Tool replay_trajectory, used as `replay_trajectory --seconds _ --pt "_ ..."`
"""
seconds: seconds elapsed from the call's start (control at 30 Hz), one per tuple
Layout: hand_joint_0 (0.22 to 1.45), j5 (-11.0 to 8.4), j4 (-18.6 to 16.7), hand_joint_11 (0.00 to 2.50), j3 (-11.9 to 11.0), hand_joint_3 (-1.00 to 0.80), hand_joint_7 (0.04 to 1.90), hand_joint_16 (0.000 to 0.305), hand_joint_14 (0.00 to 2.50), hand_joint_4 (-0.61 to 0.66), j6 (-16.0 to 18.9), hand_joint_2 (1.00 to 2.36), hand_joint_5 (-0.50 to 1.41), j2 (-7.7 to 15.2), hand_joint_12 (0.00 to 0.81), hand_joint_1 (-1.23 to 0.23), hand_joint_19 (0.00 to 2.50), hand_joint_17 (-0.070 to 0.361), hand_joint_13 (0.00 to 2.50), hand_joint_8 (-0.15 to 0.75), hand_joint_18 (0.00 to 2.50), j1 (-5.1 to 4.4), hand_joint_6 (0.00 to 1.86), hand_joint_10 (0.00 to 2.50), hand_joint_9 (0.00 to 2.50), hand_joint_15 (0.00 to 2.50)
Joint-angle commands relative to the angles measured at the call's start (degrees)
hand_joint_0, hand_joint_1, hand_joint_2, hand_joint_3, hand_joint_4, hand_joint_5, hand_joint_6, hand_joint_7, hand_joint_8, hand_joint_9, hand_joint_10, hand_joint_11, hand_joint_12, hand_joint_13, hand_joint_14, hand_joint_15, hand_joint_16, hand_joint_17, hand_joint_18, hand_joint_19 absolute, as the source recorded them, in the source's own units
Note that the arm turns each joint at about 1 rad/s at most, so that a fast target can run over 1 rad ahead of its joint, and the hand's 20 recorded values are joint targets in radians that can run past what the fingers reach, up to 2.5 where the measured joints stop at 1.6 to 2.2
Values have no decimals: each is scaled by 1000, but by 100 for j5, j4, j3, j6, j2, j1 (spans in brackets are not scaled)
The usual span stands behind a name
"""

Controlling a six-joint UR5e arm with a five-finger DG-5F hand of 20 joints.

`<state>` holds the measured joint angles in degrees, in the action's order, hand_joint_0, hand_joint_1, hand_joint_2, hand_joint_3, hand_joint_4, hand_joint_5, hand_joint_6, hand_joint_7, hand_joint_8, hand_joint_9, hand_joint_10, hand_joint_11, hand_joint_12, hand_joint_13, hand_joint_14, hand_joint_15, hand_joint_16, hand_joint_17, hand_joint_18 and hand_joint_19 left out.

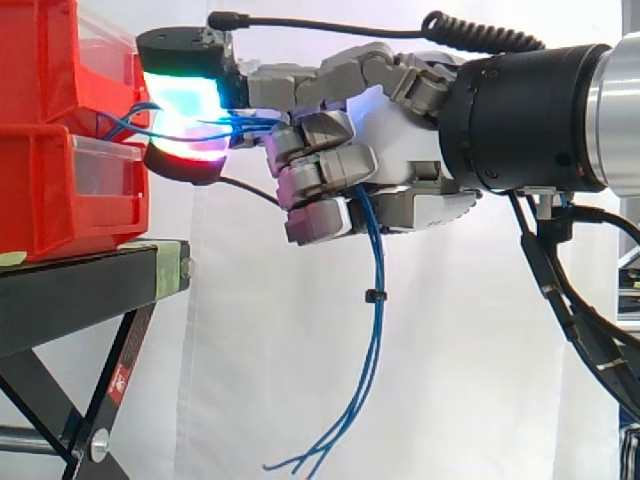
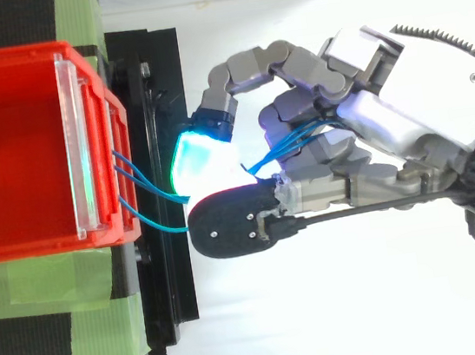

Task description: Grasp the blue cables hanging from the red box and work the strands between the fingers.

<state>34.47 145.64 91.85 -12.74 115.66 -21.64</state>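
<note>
You have the robot hand (image 1: 405,140) clenched on the blue cables (image 1: 380,260). The strands leave the front of the red box (image 2: 8,164) just ahead of the fingertips (image 1: 185,95), pass between the glowing pads and run in under the curled fingers against the palm; then they drop freely below the robot hand, their loose ends fanning out well beneath it. I judge that routing to be the point of the grip: the strands are anchored at the box on one side and hang slack on the other, so they lie across the fingers where you can roll them. A small black tie (image 1: 375,297) bundles the cables a little below the curled fingers; above it, seen from the top, they spread into separate strands across the fingers, which is what the working calls for.

As for pose, the arm comes in level, with the wrist horizontal and the robot hand reaching straight at the box front. One long finger stretches out on top with a cyan-green pad, and the thumb lies under it with a red glow; the two pads are closed together over the strands. The other fingers are folded tight toward the palm. From above, the pads sit near the box front without touching it. The box sits on a second red box (image 1: 60,195), and both rest on a black stand (image 1: 80,285), ahead of and below the fingertips.
</note>
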Motion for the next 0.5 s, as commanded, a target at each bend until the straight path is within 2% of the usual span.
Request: replay_trajectory --seconds 0.0,0.03,0.1,0.13,0.17,0.2,0.23,0.27,0.3,0.33,0.37,0.4,0.43,0.47 --pt "1184 7 0 1993 0 -5 1220 63 2500 105 0 1003 15 0 431 -704 1652 142 1023 350 1391 1 1202 2500 908 1295" --pt "1198 -2 9 1993 0 -141 1238 63 2500 191 0 1013 201 0 431 -616 1652 142 1023 350 1391 1 913 2500 908 1295" --pt "1160 -2 9 1993 0 -216 1296 63 2500 226 0 1013 301 0 431 -613 1652 142 1023 350 1391 1 661 2500 908 1295" --pt "1109 -2 9 1993 0 -189 1441 63 2500 236 0 1010 387 0 431 -620 1652 142 1023 350 1391 1 299 2500 908 1295" --pt "1098 7 9 1993 0 -171 1469 63 2500 241 0 1010 401 0 431 -620 1652 142 1023 350 1391 1 217 2500 908 1295" --pt "990 7 9 1993 0 -200 1499 63 2500 291 0 1006 430 0 431 -623 1652 142 1023 350 1391 1 5 2500 908 1295" --pt "874 7 9 1993 0 -413 1479 63 2500 291 0 1011 395 0 431 -609 1652 142 1023 350 1391 1 2 2500 908 1295" --pt "851 7 0 1993 0 -448 1486 63 2500 286 0 1011 388 0 431 -602 1652 142 1023 350 1391 -7 1 2500 908 1295" --pt "820 16 0 1993 0 -538 1433 63 2500 240 0 1013 258 0 431 -587 1652 142 1023 350 1391 1 230 2500 908 1295" --pt "862 33 9 1993 0 -453 1206 63 2500 215 0 1015 4 0 431 -675 1652 142 1023 350 1391 1 808 2500 908 1295" --pt "884 33 9 1993 0 -413 1222 63 2500 212 0 1015 -3 0 431 -687 1652 142 1023 350 1391 1 816 2500 908 1295" --pt "1025 33 9 1993 0 -185 1124 63 2500 191 0 1014 -92 0 431 -728 1652 142 1023 350 1391 1 1055 2500 908 1295" --pt "1141 33 9 1993 0 -125 1081 63 2500 175 0 1014 -132 0 431 -720 1652 142 1023 350 1391 1 1319 2500 908 1295" --pt "1169 33 0 1993 0 -133 1095 63 2500 173 0 1013 -122 0 431 -716 1652 142 1023 350 1391 1 1375 2500 908 1295"
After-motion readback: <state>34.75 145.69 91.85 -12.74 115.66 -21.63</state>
